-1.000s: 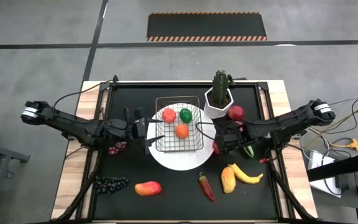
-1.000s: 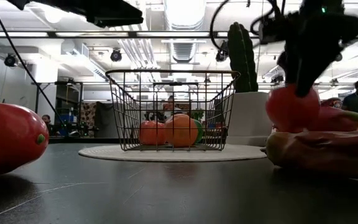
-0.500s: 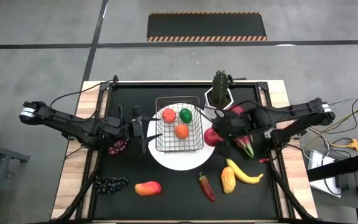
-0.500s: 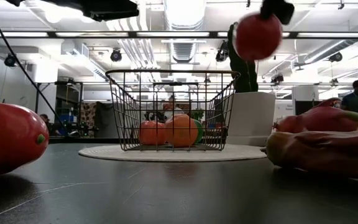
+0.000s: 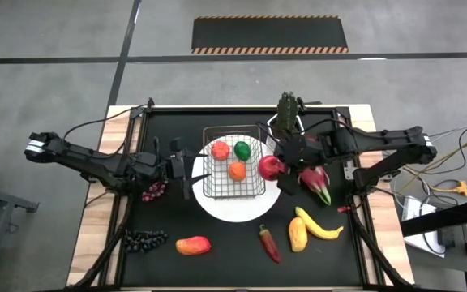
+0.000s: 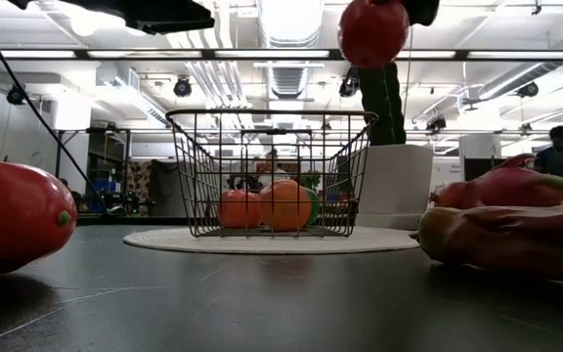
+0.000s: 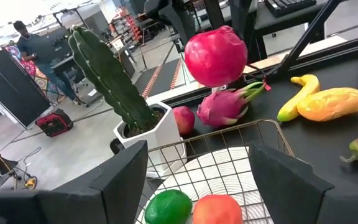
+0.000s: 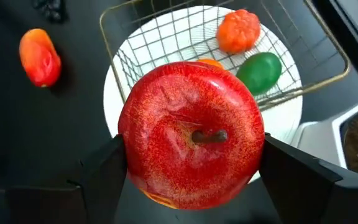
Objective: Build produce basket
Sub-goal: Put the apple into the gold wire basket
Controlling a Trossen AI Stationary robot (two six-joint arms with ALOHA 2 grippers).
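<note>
The right gripper point(image 5: 276, 168) had its jaws clamped on a red apple point(image 5: 271, 167), up in the air right by the basket point(image 5: 233, 162) rim on the plate point(image 5: 233, 207). Cactus pot point(image 7: 143, 140) and dragonfruit point(image 5: 315, 182) sat close behind. The left gripper point(image 5: 186, 167) waited across the basket, jaws spread.

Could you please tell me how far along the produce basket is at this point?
Three pieces already lie in the basket. The right gripper holds a red apple raised beside the basket. The banana, chili, dragonfruit and grapes are left on the table.
</note>
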